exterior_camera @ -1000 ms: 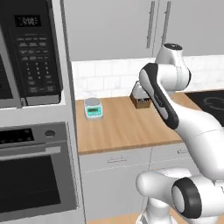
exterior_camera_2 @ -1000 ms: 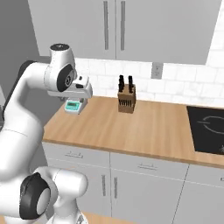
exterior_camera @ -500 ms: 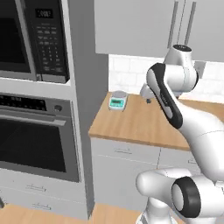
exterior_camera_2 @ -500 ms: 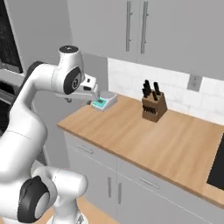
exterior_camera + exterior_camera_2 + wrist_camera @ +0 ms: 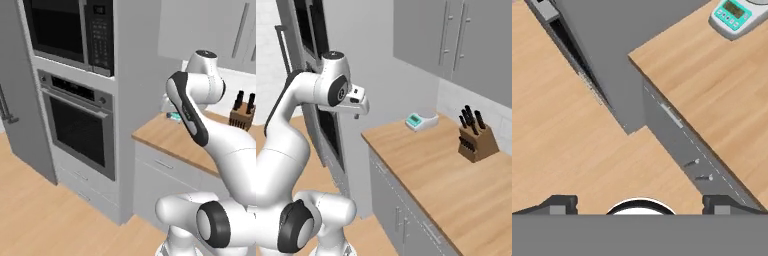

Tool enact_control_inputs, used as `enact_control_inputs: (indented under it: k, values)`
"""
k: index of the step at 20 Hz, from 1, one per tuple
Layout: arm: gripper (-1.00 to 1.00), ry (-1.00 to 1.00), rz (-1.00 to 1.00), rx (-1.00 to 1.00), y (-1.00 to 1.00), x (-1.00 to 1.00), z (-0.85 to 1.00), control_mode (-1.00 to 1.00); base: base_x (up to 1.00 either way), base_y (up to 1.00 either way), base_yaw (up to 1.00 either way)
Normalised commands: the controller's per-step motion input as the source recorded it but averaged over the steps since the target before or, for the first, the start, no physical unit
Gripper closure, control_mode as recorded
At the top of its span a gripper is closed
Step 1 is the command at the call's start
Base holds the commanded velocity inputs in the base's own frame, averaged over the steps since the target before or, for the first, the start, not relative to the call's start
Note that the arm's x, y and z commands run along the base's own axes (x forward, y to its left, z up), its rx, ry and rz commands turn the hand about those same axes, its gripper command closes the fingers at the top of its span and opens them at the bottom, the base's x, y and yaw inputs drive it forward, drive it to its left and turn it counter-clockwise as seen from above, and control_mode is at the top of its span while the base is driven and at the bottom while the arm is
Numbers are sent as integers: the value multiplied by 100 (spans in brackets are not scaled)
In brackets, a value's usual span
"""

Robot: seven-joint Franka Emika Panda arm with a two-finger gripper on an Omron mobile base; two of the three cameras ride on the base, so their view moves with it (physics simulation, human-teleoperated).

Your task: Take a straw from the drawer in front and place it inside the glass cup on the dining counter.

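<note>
The whole scene had shifted across both base views since the earlier frames, so the base had turned: the wall oven (image 5: 80, 122) and the microwave (image 5: 70, 30) above it now sat toward the middle of the left base view, where a second before they hugged its left edge. The wooden bench (image 5: 441, 170) had slid to the right, and the black cooktop seen earlier had dropped out of the right base view.

The claw (image 5: 357, 107) hung with its jaws spread wide and empty, out over the floor (image 5: 567, 140) just off the bench's left end, beside the tall grey oven cabinet (image 5: 361, 60). From the hand view its fingertips (image 5: 559, 204) stood far apart over the wooden floor.

The small white kitchen scale (image 5: 422, 120) with its teal panel lay near the bench's back left corner, and the knife block (image 5: 476, 142) stood further along toward the back edge. Closed grey drawer fronts (image 5: 677, 132) ran under the bench's front edge. Straw and glass cup could not be made out.
</note>
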Motion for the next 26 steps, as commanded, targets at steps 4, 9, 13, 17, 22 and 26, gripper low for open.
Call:
enact_control_inputs:
  k: [4,9,13,17,22,26]
  values:
    - [-100,0,0,0,0,0,0,100,-42,-85,52]
    - [-100,0,0,0,0,0,0,100,-44,-81,37]
    - [-100,0,0,0,0,0,0,100,-2,-68,30]
    - [-100,0,0,0,0,0,0,100,26,-44,29]
    - [-100,0,0,0,0,0,0,100,44,-24,18]
    - [-100,0,0,-5,3,19,0,-100,25,-1,2]
